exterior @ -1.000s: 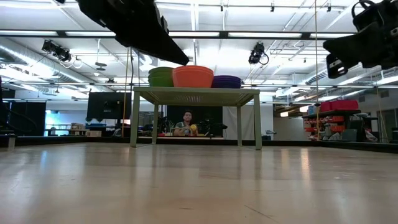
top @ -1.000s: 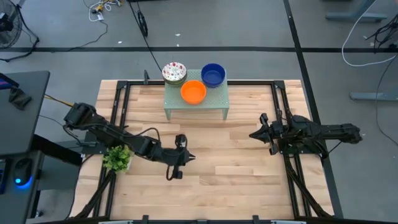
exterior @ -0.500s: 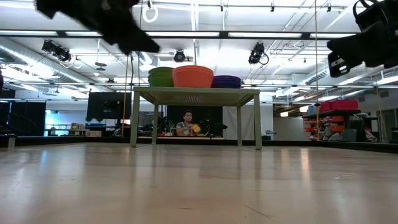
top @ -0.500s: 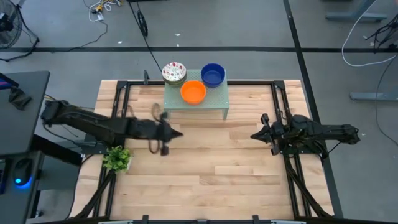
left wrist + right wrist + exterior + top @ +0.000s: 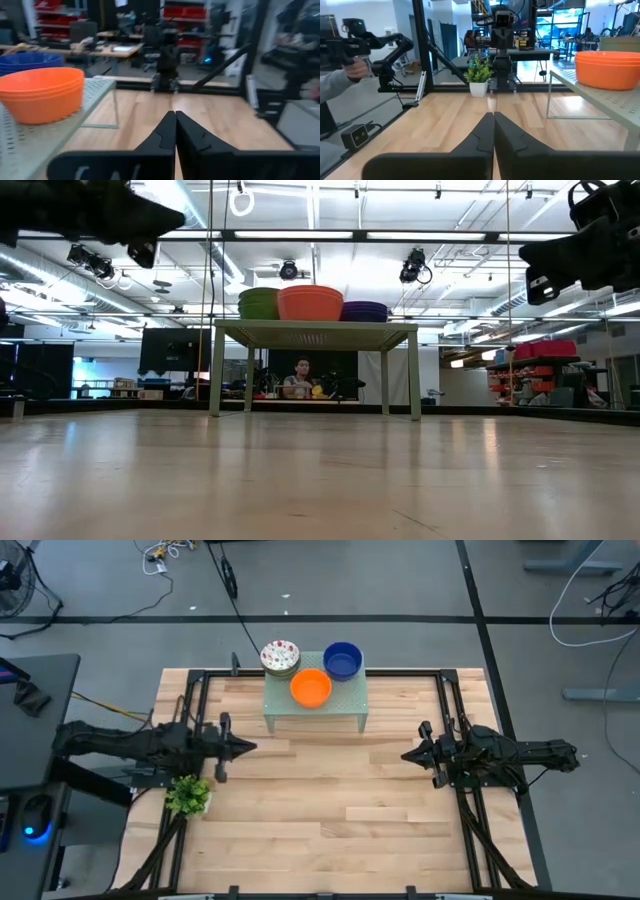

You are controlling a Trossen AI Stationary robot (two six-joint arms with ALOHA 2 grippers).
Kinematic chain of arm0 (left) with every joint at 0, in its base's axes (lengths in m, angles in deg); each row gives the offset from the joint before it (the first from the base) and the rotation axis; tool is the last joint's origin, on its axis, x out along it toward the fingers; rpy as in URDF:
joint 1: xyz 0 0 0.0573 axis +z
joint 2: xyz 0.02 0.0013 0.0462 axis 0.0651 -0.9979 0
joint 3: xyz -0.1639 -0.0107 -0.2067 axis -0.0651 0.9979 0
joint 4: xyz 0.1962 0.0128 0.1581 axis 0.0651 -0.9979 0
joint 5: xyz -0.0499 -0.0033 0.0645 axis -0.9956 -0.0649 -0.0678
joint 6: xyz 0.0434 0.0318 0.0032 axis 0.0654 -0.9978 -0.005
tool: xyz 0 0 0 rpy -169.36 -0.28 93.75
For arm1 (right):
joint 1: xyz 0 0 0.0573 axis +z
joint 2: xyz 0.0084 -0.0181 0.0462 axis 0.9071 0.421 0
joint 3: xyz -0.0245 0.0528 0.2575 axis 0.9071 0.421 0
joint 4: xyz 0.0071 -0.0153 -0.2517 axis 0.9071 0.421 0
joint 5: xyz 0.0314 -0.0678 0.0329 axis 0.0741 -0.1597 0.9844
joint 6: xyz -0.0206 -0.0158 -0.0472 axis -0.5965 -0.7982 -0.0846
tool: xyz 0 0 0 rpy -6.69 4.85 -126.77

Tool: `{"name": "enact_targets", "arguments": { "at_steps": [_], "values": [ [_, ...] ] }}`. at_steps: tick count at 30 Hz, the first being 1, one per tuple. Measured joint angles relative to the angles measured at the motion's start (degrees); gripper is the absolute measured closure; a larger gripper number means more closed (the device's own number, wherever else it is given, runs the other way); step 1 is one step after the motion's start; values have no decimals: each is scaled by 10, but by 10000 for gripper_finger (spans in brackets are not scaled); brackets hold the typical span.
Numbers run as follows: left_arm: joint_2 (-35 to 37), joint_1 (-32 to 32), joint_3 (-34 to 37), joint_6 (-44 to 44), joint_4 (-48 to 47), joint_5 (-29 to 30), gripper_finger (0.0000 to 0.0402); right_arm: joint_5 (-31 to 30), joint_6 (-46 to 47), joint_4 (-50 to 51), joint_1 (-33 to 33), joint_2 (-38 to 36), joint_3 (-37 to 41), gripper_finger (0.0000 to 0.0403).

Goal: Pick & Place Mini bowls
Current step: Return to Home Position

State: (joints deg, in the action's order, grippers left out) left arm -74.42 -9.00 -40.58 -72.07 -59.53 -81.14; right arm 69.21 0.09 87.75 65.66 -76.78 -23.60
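Three stacks of mini bowls stand on a pale green mesh stand [image 5: 316,708] at the table's far middle: orange [image 5: 311,689], blue [image 5: 343,661], white with red speckles [image 5: 281,657]. In the low view the orange stack [image 5: 310,302] sits between a green-looking stack [image 5: 259,303] and a purple-looking one [image 5: 365,310]. The left wrist view shows the orange stack [image 5: 42,93] and the blue stack [image 5: 30,58]; the right wrist view shows the orange stack [image 5: 610,68]. My left gripper [image 5: 250,746] is shut, at the table's left side, holding nothing. My right gripper [image 5: 405,755] is shut at the right side.
A small green plant [image 5: 187,795] in a white pot stands at the table's left edge, near my left arm; it also shows in the right wrist view [image 5: 479,74]. Bare wood [image 5: 330,810] spans the middle and near part. A person's sleeve [image 5: 342,85] shows beyond the table.
My left arm has swung back from the table's near middle toward the left edge and toward the far side, folding in until its gripper sits by the left rail. The right arm has kept still. The bowls have not moved.
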Motion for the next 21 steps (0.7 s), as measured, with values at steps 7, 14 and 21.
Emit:
{"name": "enact_targets", "arguments": {
  "at_steps": [7, 14, 21],
  "values": [
    [137, 85, 74, 2, -5, -97, 396, 0, 0, 0, 0, 0, 0, 390],
    [228, 143, 111, 4, -25, -154, 394, 0, 0, 0, 0, 0, 0, 390],
    [228, 123, 136, 5, -30, -87, 397, 0, -1, -1, 0, 0, 0, 389]
  ]
}}
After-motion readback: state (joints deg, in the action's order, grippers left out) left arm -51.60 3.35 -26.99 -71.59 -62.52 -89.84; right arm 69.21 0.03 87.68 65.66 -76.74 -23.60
